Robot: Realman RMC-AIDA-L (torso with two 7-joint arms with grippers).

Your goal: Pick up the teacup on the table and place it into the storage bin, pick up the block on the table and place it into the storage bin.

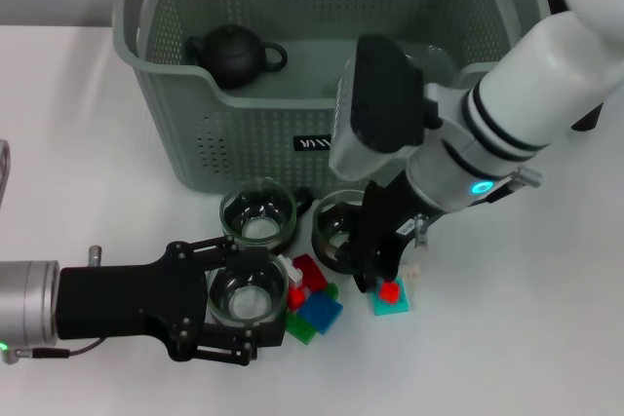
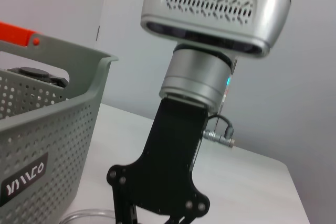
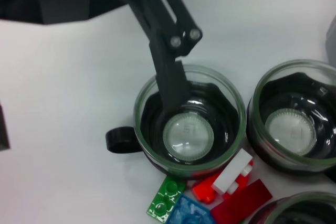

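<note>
The storage bin stands at the back with a black teapot inside. On the table in front of it are three glass teacups. My left gripper is open around the nearest teacup; in the right wrist view one of its fingers crosses that teacup's rim. My right gripper is closed just beside a small red block resting on a teal piece. More blocks lie between the two grippers.
Two other teacups sit close to the bin's front wall. Red, green, blue and white blocks touch the nearest cup. In the left wrist view the right arm towers beside the bin.
</note>
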